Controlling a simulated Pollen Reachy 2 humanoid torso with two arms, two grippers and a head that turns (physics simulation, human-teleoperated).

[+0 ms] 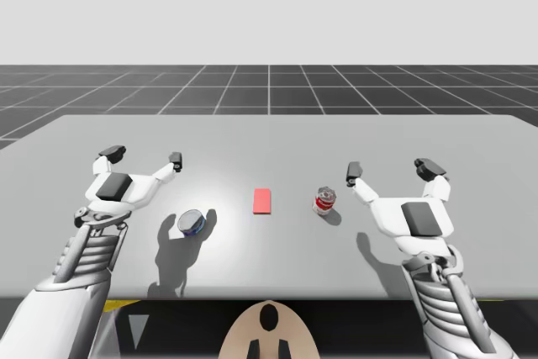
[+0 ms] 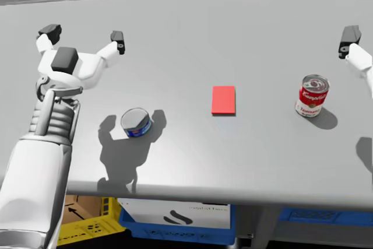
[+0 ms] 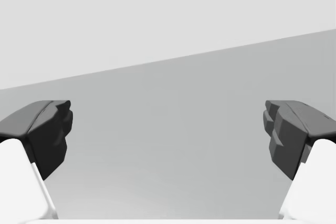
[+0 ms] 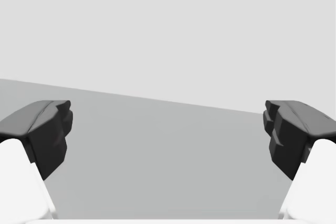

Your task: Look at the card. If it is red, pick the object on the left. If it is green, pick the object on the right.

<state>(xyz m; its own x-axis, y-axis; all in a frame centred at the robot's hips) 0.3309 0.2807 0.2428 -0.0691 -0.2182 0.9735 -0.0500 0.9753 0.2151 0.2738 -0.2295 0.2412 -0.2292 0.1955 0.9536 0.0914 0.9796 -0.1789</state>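
Nearest to me, in the lower left of the high view, stands the low round blue can (image 1: 192, 223), close to the front edge of the table (image 1: 269, 136). A little farther, in the middle of the frame, lies the card (image 1: 262, 201), and it is red, so I judge that this blue can, the object on the left, is the one to pick. Right of the card, well apart from the blue can, stands the taller red and white can (image 1: 324, 201). Farther again, in the upper left of the head view, my left gripper (image 2: 84, 34) hangs with its fingers spread wide and nothing between them; my right gripper (image 1: 391, 168), at the right of the high view, is equally wide and empty. I expect the blue can to be stiff metal, smooth and a little slippery, probably not heavy. Its wall is low, so I would come from above and take it across its round side, one finger on each opposite side, low on the wall.
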